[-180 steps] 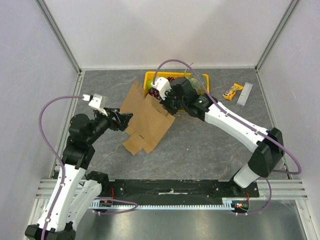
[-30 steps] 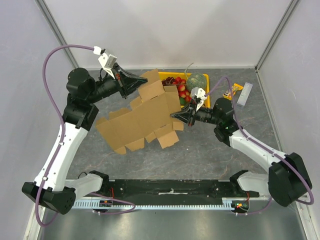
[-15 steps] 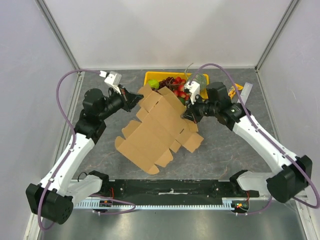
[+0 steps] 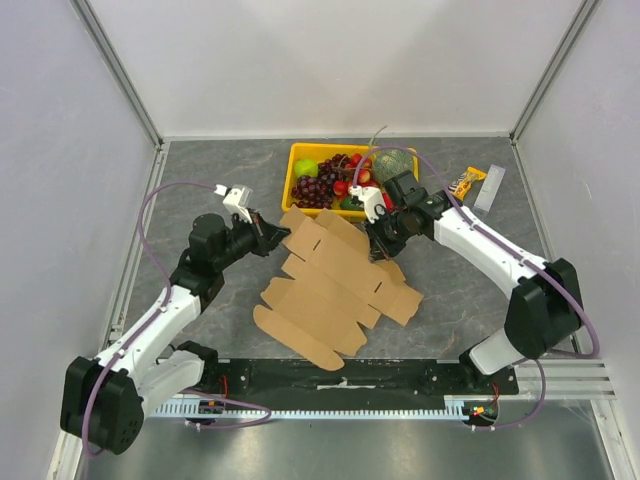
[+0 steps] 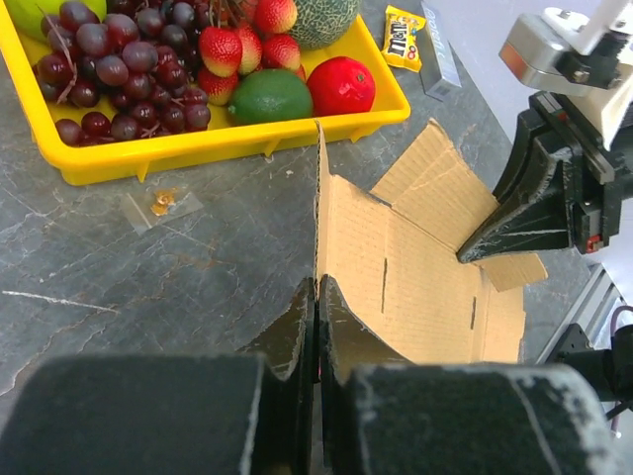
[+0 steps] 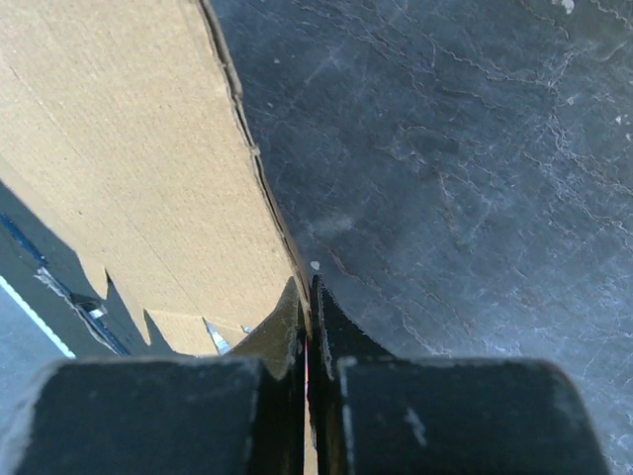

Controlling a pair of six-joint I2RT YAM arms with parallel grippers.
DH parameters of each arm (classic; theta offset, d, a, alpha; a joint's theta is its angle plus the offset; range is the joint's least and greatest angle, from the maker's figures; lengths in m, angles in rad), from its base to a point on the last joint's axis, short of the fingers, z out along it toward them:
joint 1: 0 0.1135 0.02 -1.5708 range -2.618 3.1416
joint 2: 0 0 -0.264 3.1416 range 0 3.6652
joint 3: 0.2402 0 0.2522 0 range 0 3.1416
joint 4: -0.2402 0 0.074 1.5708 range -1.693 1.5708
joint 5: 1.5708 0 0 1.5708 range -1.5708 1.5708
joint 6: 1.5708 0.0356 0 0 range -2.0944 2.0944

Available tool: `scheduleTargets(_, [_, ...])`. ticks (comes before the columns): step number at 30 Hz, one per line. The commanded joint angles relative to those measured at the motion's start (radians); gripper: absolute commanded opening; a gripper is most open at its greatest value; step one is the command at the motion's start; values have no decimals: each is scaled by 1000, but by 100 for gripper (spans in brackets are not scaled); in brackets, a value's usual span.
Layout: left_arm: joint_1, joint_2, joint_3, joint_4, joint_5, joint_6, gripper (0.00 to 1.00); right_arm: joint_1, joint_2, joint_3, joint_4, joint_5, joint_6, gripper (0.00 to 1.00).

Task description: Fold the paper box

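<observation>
Grey stone-look tabletop point(image 4: 200, 170) filling white-walled enclosure. Paper box point(image 4: 335, 285), unfolded die-cut sheet, held up above mid-tabletop, flaps spreading toward arm bases. Yellow tray point(image 4: 296, 152) of fruit sitting just beyond sheet's far corner. Left pincer point(image 4: 283, 236) clamping together on sheet's left far edge, right pincer point(image 4: 378, 240) pinching right far edge. Judgement: opposed grips likely steadying sheet for first crease, no fold showing yet. Candy packet point(image 4: 465, 182) lying well apart, far right.

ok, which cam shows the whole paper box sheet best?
Top external: the whole paper box shows unfolded with its flaps visible, and the left gripper and right gripper pinch opposite edges. Left wrist shows one end edge-on plus a slotted panel. Right wrist shows only an edge and one face.
</observation>
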Motion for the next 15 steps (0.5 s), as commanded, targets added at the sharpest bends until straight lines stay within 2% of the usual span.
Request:
scheduleTargets(1, [16,-17,-53,118,-120,-17,5,-29,74,38,-96,214,16,0])
scheduleTargets(5, [15,9,-85,138,-160,-17,12,-25,93,36,-49,288,26,0])
scheduleTargets(10, [16,77,-79,153,-194,-28,16,6,51,-13,66,383,32,0])
scheduleTargets(12, [18,105,-70,156,-200,-34,20,29,33,-40,118,434,27,0])
scheduleTargets(15, [15,134,-50,155,-205,-45,33,64,27,-80,163,509,21,0])
